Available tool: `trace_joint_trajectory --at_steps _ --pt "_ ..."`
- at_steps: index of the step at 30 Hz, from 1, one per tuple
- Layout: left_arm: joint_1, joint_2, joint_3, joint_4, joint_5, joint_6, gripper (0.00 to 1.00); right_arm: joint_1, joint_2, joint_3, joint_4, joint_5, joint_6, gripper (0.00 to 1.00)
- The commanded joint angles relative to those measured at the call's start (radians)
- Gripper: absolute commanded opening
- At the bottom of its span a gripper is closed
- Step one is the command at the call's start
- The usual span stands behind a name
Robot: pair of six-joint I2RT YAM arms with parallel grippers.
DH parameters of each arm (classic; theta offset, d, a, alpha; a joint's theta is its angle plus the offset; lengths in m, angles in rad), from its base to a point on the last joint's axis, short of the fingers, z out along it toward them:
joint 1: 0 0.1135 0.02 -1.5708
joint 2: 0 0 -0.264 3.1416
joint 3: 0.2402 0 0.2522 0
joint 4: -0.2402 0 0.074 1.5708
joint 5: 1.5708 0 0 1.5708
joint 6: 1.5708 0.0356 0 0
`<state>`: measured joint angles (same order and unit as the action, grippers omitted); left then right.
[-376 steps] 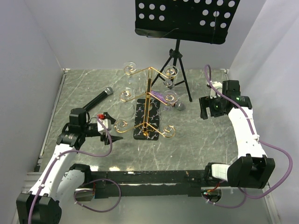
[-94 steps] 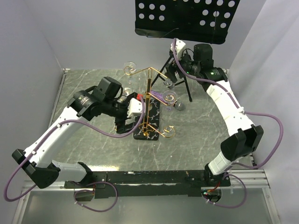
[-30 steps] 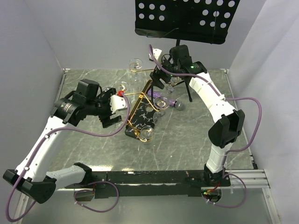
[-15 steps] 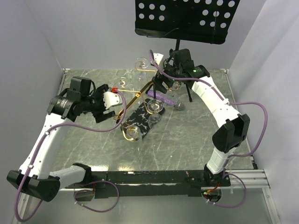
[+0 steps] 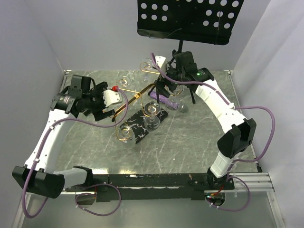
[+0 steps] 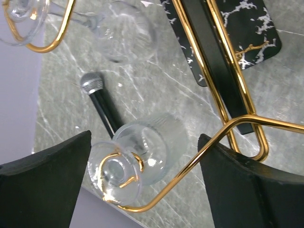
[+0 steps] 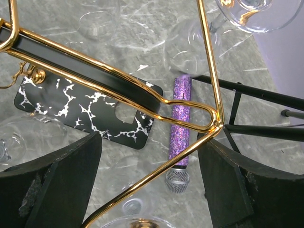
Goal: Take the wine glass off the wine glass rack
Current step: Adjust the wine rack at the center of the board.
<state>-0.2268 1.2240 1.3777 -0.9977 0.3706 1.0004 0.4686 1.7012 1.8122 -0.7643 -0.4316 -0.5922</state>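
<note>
Plainly you're at the reach-and-grasp step, not the lift: no glass has come off the wine glass rack [image 5: 137, 96] yet. The rack stands upright but turned, its long top bar running level above its black veined base [image 5: 142, 124].

Your left gripper [image 6: 145, 142] stands spread wide with nothing in it. Its fingers flank a ribbed wine glass [image 6: 142, 156] that hangs by its foot in a gold curl, out to the left of the base. Your right gripper [image 7: 149, 140] is just as wide and empty, straddling a bare gold arm on the far side of the base without touching it, as far as I can tell.

Next, I'd judge, you close the left fingers gently on that bowl and draw the foot out through the open end of the curl. With the rack turned, the other glasses may shift, so steadying the frame with the right looks wise.

Only the overhead view shows the whole rack and the several glasses on the arms. Only the left wrist view shows the glass sitting between the fingers, and a black microphone [image 6: 102, 107] on the table below it.
</note>
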Motion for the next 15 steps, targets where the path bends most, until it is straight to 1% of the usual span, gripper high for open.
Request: trace_joint_trajectory --at_steps 1,4,5,6,12,15 --pt "0.015 -0.044 -0.04 0.234 -0.009 0.035 1.0 0.033 -0.067 0.007 0.033 -0.055 -0.021 0.89" --pt "0.015 -0.092 -0.084 0.254 0.002 0.049 1.0 0.033 -0.089 0.007 0.033 -0.053 -0.017 0.94" --pt "0.015 -0.107 -0.092 0.249 0.002 0.058 1.0 0.033 -0.097 0.004 0.039 -0.05 -0.009 0.98" --pt "0.015 -0.113 -0.097 0.242 0.004 0.063 1.0 0.033 -0.106 0.001 0.045 -0.042 0.0 1.0" --pt "0.015 -0.19 -0.134 0.281 0.039 0.046 1.0 0.033 -0.135 0.021 0.066 -0.044 0.048 1.0" --pt "0.015 -0.21 -0.123 0.239 0.063 0.044 1.0 0.033 -0.144 0.042 0.054 -0.071 0.055 1.0"
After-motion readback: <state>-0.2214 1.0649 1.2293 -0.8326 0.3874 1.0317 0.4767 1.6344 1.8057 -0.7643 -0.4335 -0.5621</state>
